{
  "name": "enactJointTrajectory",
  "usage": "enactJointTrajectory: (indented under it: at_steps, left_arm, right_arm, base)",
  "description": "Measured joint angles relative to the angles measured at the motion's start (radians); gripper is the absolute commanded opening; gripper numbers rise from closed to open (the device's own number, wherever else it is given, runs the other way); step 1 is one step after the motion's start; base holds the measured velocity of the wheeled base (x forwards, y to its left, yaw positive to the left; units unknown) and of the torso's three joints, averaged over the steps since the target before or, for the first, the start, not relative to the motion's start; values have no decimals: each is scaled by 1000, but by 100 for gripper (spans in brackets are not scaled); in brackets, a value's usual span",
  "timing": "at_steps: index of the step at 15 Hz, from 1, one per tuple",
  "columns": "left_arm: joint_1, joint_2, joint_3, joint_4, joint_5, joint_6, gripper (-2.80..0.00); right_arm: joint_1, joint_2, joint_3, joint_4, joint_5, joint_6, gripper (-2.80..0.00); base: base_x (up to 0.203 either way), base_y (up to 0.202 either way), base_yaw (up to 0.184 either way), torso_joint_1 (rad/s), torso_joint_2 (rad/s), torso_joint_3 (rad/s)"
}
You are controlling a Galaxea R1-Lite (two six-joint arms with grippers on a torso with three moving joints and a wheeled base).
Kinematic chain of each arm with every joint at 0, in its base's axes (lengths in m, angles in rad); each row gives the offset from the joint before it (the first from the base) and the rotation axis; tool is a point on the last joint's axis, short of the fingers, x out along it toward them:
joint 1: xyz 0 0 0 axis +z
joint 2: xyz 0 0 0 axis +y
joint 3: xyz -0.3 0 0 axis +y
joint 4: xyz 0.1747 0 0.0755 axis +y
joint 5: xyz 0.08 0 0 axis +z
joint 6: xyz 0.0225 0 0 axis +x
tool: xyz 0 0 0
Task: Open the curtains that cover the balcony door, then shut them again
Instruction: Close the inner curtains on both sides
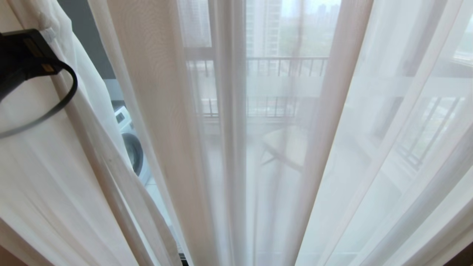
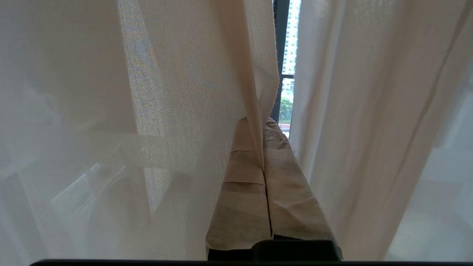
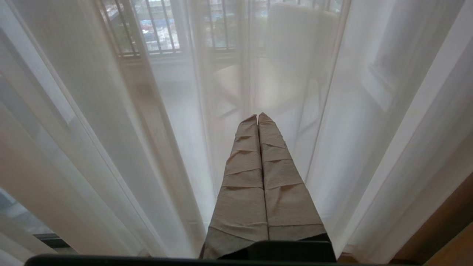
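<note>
Sheer white curtains (image 1: 369,147) hang in folds across the whole head view. Behind them the balcony door (image 1: 284,87) shows dimly, with a pale band across its glass. My left gripper (image 2: 263,129) is shut, and the hem of one sheer panel (image 2: 207,111) runs down between its taped fingertips. Only the left arm's black wrist and cable (image 1: 26,59) show in the head view, at the upper left against the fabric. My right gripper (image 3: 257,116) is shut on nothing, pointing at the sheer curtains (image 3: 111,129) low down.
A narrow gap between two sheer panels at the left reveals a white washing machine (image 1: 129,144) on the balcony. A black frame bar (image 2: 281,44) shows through the gap ahead of the left gripper. Railing bars (image 1: 288,66) and a chair-like shape (image 1: 284,147) lie beyond the glass.
</note>
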Motion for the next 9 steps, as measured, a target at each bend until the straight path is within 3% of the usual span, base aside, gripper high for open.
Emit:
enactJointTrajectory:
  at_steps: [9]
  left_arm:
    - [0, -6, 1, 0, 0, 0, -280]
  right_arm:
    - [0, 0, 0, 0, 0, 0, -280]
  base:
    - [0, -189, 1, 0, 3, 3]
